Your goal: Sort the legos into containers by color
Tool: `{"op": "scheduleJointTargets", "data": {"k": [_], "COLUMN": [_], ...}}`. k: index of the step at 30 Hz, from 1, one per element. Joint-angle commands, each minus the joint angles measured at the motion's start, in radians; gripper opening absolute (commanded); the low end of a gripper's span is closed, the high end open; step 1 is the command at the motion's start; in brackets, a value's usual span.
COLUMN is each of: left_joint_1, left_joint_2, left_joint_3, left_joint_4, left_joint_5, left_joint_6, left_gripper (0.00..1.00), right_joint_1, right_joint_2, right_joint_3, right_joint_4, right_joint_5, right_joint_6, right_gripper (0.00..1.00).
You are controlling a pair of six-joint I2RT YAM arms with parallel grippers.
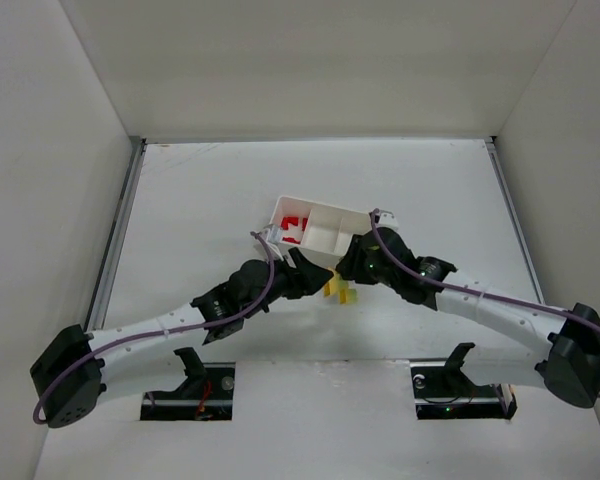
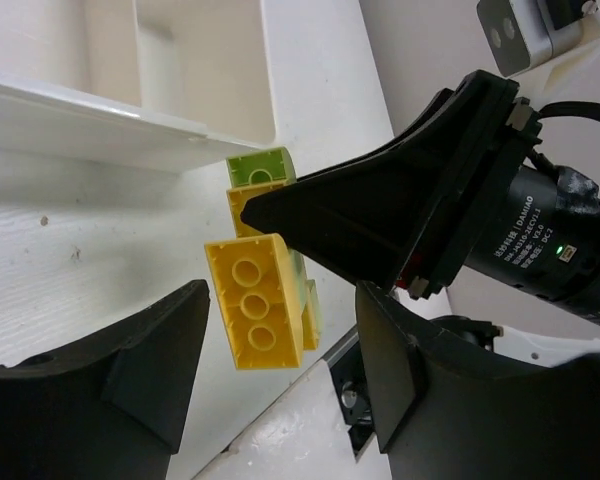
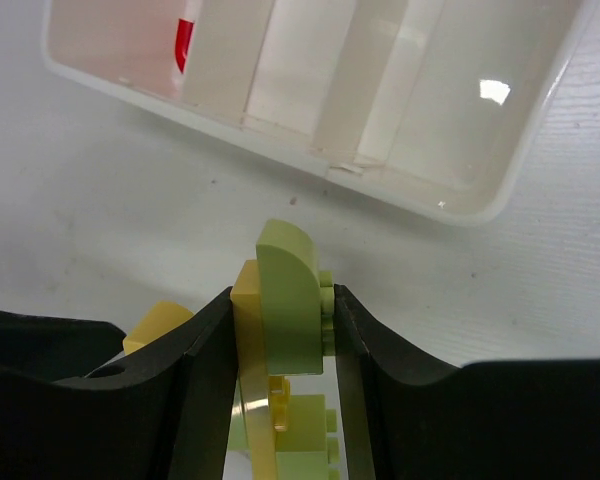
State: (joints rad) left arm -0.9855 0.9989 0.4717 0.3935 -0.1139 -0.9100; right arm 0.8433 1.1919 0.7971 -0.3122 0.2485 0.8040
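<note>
My right gripper [image 3: 285,330] is shut on a pale green lego [image 3: 290,285] pressed against a yellow lego [image 3: 246,300], held just in front of the white tray [image 3: 380,110]. Red legos [image 1: 295,229] lie in the tray's left compartment [image 1: 280,215]; the two other compartments look empty. My left gripper [image 2: 280,370] stands open around a yellow lego [image 2: 255,305] with a gap on each side. A pale green lego [image 2: 311,310] sits against that yellow one. From above, both grippers [image 1: 315,278] [image 1: 352,268] meet over the yellow legos [image 1: 340,292].
Another pale green lego [image 3: 315,440] and a yellow lego [image 3: 160,322] show below and left of the right fingers. The right gripper's black finger [image 2: 380,215] reaches across the left wrist view. Raised walls border the table on three sides.
</note>
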Motion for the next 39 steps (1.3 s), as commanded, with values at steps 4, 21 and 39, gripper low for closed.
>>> {"op": "scheduleJointTargets", "data": {"k": [4, 21, 39], "left_joint_1": [0.003, -0.021, -0.035], "left_joint_2": [0.015, 0.079, -0.098], "left_joint_3": [0.002, 0.030, 0.051], "left_joint_4": [0.059, 0.062, 0.027], "left_joint_5": [0.065, 0.011, 0.008], "left_joint_6": [-0.056, -0.040, -0.017], "left_gripper": [0.53, 0.39, 0.15], "right_joint_1": [-0.022, -0.056, -0.134], "right_joint_2": [-0.043, -0.084, -0.087], "right_joint_3": [0.001, -0.041, -0.096], "right_joint_4": [0.102, 0.133, 0.173], "right_joint_5": [-0.074, -0.106, -0.080], "right_joint_6": [-0.026, -0.022, -0.023], "right_gripper": [0.24, 0.24, 0.20]}}
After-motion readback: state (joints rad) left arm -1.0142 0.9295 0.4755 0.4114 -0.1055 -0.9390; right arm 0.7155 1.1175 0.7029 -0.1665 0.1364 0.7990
